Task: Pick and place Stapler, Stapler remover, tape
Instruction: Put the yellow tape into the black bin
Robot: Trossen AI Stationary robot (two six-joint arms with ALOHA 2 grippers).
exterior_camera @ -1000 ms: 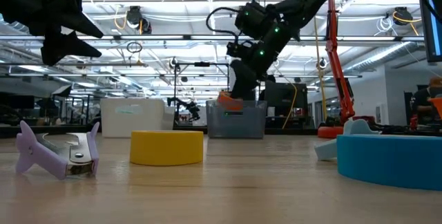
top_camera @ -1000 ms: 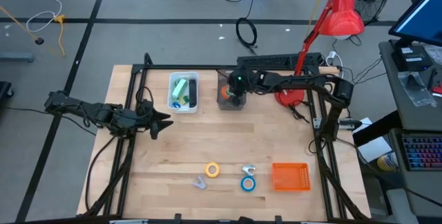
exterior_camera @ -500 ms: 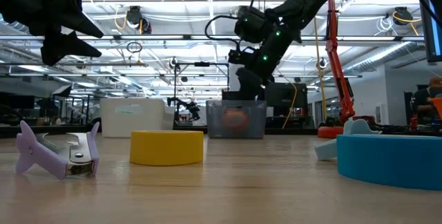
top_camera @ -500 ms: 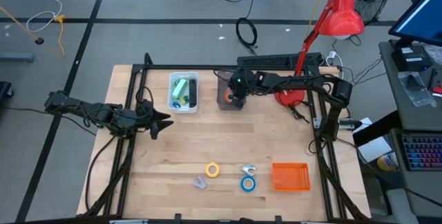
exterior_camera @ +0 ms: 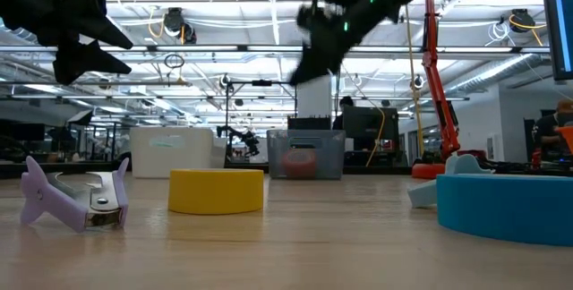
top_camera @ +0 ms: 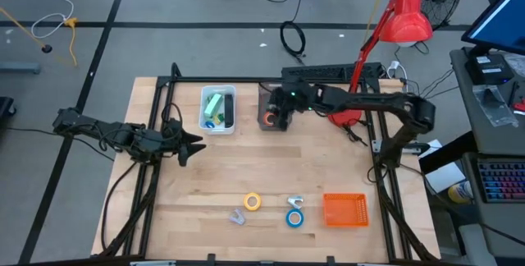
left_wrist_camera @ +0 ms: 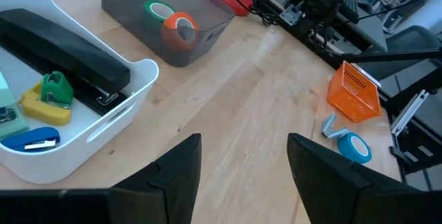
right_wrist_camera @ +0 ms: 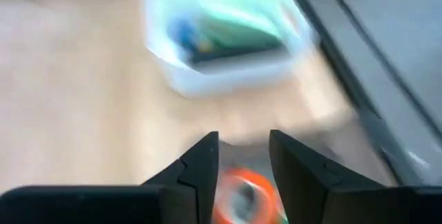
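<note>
The right gripper (top_camera: 277,112) hangs over the grey bin (top_camera: 271,116) at the bench's (top_camera: 271,176) back edge, its fingers (right_wrist_camera: 204,165) parted and empty — the orange-red tape (top_camera: 269,120) lies in that bin beside the green tape (left_wrist_camera: 158,11). The yellow tape (top_camera: 253,202) and blue tape (top_camera: 294,217) lie near the front edge. The left gripper (top_camera: 187,145) waits over the left edge, fingers apart, holding nothing.

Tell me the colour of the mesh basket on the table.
Orange basket, clearest in the high view.
</note>
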